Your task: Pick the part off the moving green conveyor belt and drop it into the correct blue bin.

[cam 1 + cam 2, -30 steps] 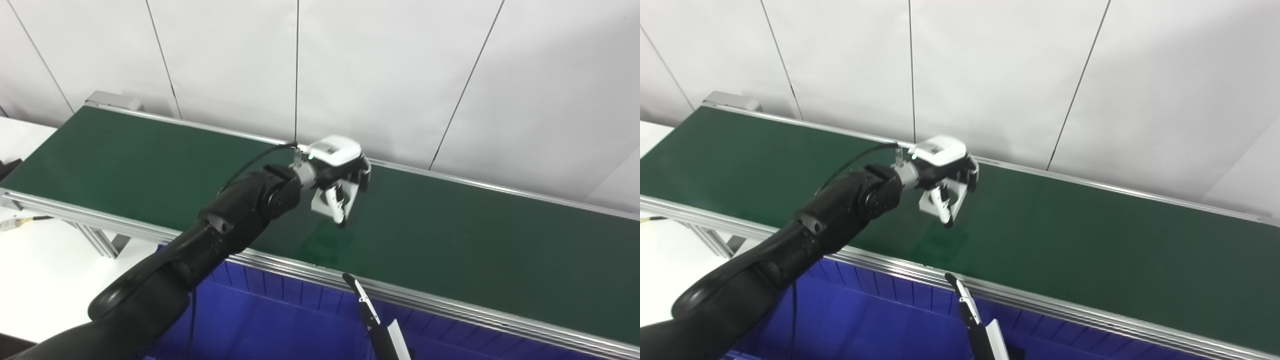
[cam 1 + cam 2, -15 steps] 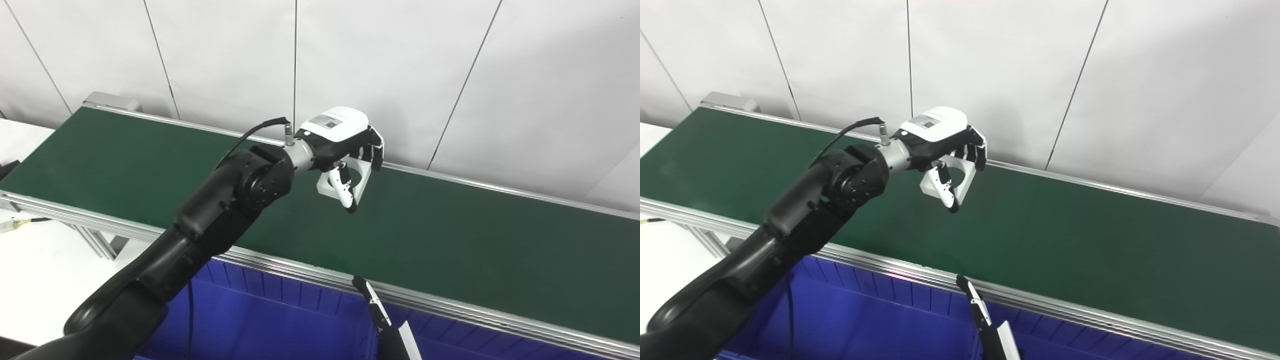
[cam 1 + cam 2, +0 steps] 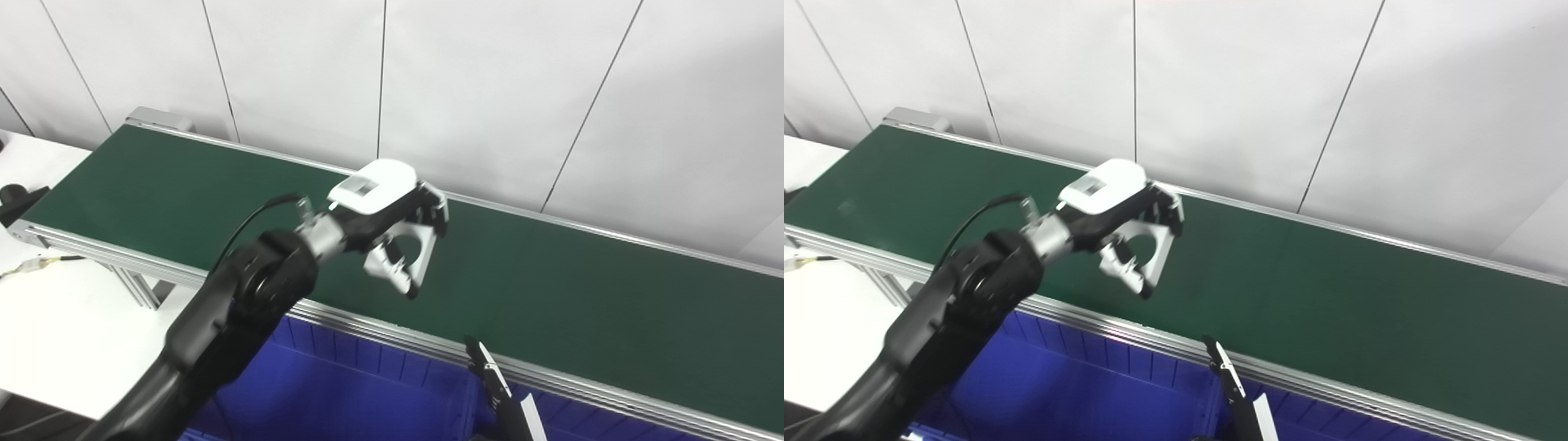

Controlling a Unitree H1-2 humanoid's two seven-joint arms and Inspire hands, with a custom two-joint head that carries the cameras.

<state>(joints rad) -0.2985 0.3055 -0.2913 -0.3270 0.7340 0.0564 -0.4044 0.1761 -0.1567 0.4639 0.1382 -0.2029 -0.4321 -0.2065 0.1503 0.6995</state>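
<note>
Part: the part (image 3: 409, 260), a pale grey-white bracket with a round hole through it, hangs in the left hand (image 3: 392, 226) above the belt (image 3: 551, 300), clear of its surface.
Left hand: closed around the part, fingers (image 3: 436, 211) curled over its top edge and the thumb pressing from below; the white back of the hand faces up.
Right hand: only a dark tip and a white edge (image 3: 499, 392) show, below the belt's near rail; whether it is wide or closed I cannot tell.
Belt: green, running left to right in front of the wall (image 3: 490, 92); nothing else lies on it that I can see.
Bin: the blue bin (image 3: 343, 398) sits just below the belt's near rail, under and toward the robot from the held part; a divider stands near the right hand, so more than one compartment looks likely.
Feel of the part: looks rigid, like moulded or printed plastic, and light, judging by how easily the hand carries it; the smooth faces could slip, but it seems unlikely to break in a short fall.
Where to hold: across the frame on either side of the hole, as now; the thin edges give little surface, so a loose pinch could let it swing or twist.
Stage: picked off the belt, not yet over the bin.
Risk: catching the belt's near rail on the way across.
</note>
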